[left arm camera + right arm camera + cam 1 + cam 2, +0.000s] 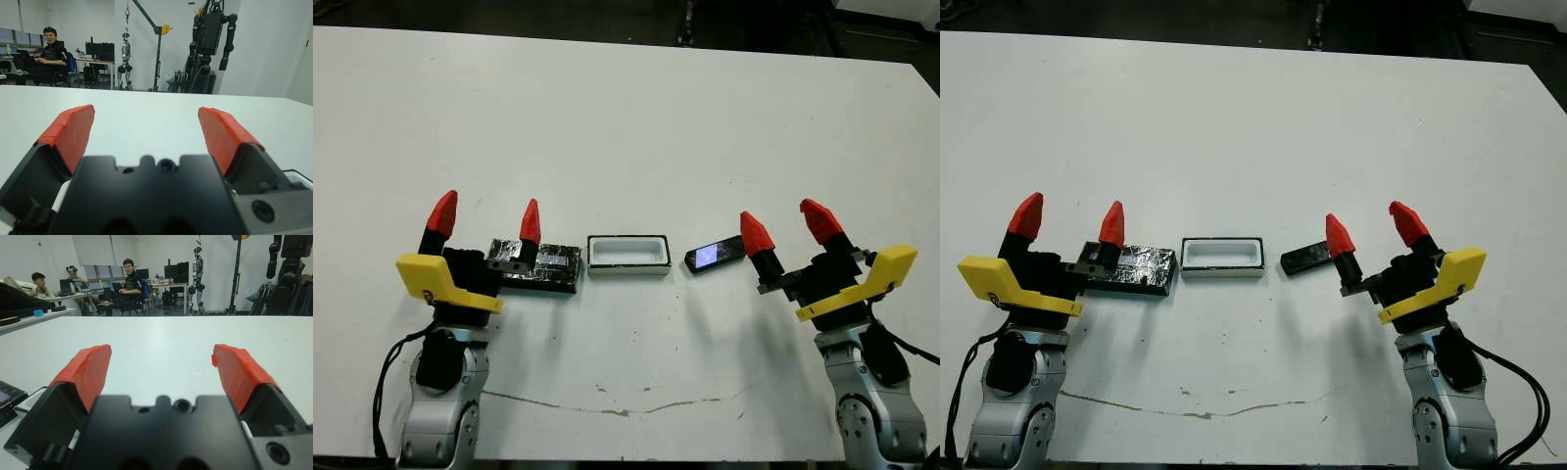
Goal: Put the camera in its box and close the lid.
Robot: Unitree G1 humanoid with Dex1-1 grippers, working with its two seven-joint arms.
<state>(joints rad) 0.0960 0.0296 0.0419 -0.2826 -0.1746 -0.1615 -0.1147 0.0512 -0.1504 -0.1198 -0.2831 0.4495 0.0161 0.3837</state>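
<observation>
On the white table (626,117) the three parts lie in a row, each within reach of the arm best placed for it. The open box (626,256) sits in the middle. The camera (715,255) lies just beside its right end, near the right gripper (787,228), whose fingers are spread and empty. The lid (536,264) rests left of the box, partly under the left gripper (485,216), equally spread and holding nothing. Nothing looks started yet.
</observation>
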